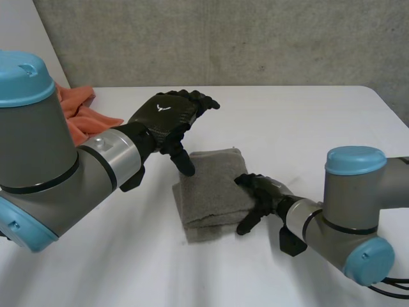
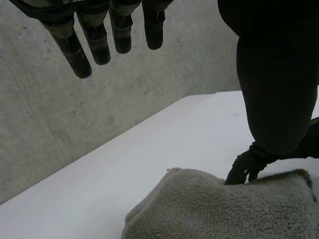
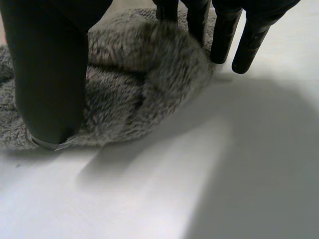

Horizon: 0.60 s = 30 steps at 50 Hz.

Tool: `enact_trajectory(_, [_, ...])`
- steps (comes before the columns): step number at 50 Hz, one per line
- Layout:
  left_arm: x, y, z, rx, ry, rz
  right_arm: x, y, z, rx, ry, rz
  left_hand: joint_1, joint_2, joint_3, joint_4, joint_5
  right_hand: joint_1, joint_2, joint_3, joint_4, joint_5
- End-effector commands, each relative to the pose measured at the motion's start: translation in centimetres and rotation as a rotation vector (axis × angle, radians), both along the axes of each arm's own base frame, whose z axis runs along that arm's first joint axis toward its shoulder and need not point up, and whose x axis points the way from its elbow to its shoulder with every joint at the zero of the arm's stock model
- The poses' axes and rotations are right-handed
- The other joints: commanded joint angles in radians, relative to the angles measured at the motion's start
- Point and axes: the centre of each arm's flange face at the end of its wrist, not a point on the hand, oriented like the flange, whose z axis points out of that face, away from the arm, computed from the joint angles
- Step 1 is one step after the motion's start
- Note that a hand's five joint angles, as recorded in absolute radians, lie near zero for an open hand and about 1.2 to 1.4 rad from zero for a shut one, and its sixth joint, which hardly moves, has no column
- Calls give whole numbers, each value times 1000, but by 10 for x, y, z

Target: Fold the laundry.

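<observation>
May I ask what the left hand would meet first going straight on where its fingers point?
Likely nothing close: the left hand points above the white table towards the grey concrete wall, depth unclear.

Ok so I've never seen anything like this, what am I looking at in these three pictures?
It is a two-armed robot at a white table, each arm ending in a black mechanical hand. The wide picture looks down from a camera between the arms; the other two come from cameras on the wrists, looking along each palm. On the table lies a folded grey fuzzy towel, with a crumpled orange cloth at the back. The left hand hangs open above the towel, holding nothing. The right hand rests straight fingers on the towel's edge, thumb beside it, apparently not clamping.
</observation>
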Motion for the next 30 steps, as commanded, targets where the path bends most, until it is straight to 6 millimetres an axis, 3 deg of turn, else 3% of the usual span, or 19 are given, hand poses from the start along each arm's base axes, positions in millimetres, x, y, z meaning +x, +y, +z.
enact_trajectory(1, [0,0,-1,1,-1,-1,16,-2,-6,-3,-13,19,16,21,13,22,3,99,65,75,51,51])
enact_trajectory(4, [-1,1,-2,3,-3,-2,18,-5,-8,-10,-13,15,16,21,13,22,3,220,186,196,172,172])
enact_trajectory(13, [0,2,-6,14,-11,-4,26,-32,3,-107,-19,-37,16,21,13,22,3,1211,1177,1187,1163,1163])
enact_trajectory(19, [0,2,-6,14,-11,-4,37,-63,19,-209,-44,-43,16,21,13,22,3,1211,1178,1188,1164,1164])
enact_trajectory(21, [-1,2,-7,16,-12,-6,33,-85,24,-260,-37,-63,16,21,13,22,3,1211,1178,1188,1164,1164])
enact_trajectory(23, [-1,2,-7,15,-12,-6,25,-106,26,-290,-26,-93,16,21,13,22,3,1211,1178,1188,1164,1164])
enact_trajectory(24, [-1,2,-7,16,-12,-6,13,-125,25,-305,-3,-123,16,21,13,22,3,1211,1178,1188,1164,1164])
enact_trajectory(30, [-1,0,-12,27,-19,-4,-23,-185,24,-382,105,-200,16,21,13,22,3,1211,1178,1188,1164,1164])
